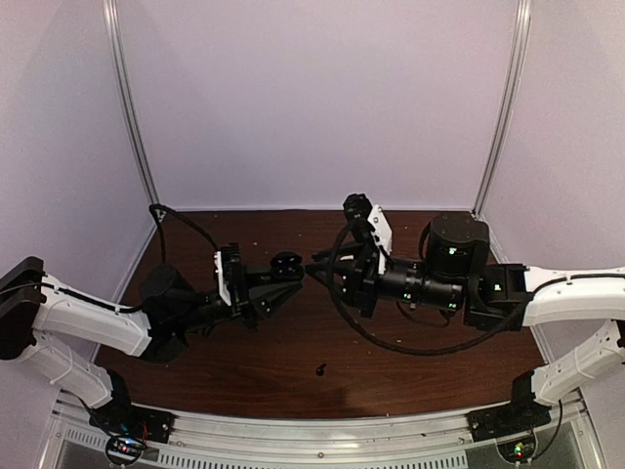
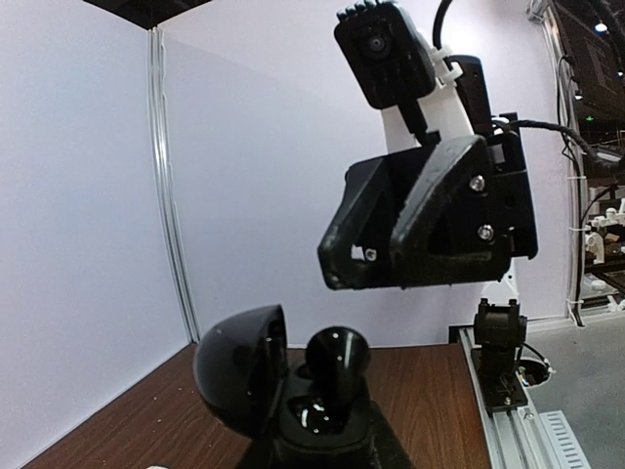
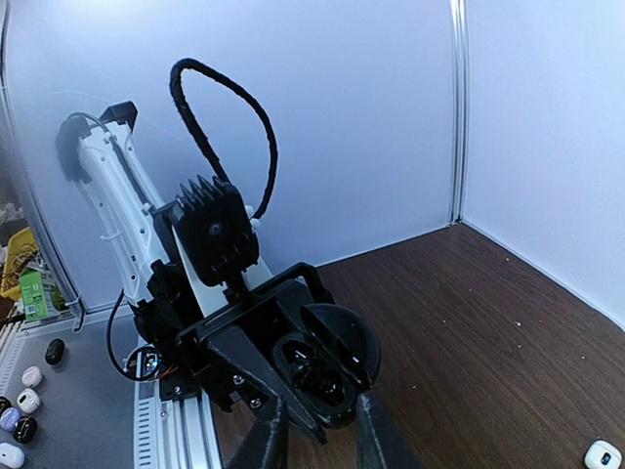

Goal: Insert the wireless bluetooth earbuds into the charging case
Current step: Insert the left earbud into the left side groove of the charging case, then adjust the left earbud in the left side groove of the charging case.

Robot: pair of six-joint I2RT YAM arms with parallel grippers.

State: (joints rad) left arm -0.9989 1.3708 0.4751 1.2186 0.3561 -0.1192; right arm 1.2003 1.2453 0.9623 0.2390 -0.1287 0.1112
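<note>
Two claws meet nose to nose above the table (image 1: 420, 381), and the job looks partly done. The left claw (image 1: 283, 290) is clamped on the black case (image 2: 322, 420) and holds it up off the wood. The lid (image 2: 239, 366) is swung open on the left in the left wrist view. The case's mouth faces up, across the left claw's line, and its long axis seems to run along that line.

One glossy black bud (image 2: 337, 350) stands in the case. Its rounded head is proud of the well and points at the right claw, so I judge it entered but not pressed home. A second well beside it cannot be read.

The right claw (image 1: 318, 274) hangs just off the case mouth. Its jaws stand a little apart, and nothing shows between them.

Below it in the top view, a loose bud (image 1: 320, 369), also black, lies on the wood well apart from both claws and awaits pickup. At the far right of the right wrist view sits a white thing (image 3: 603, 454), too small to tell bud from case. No white buds appear placed anywhere.
</note>
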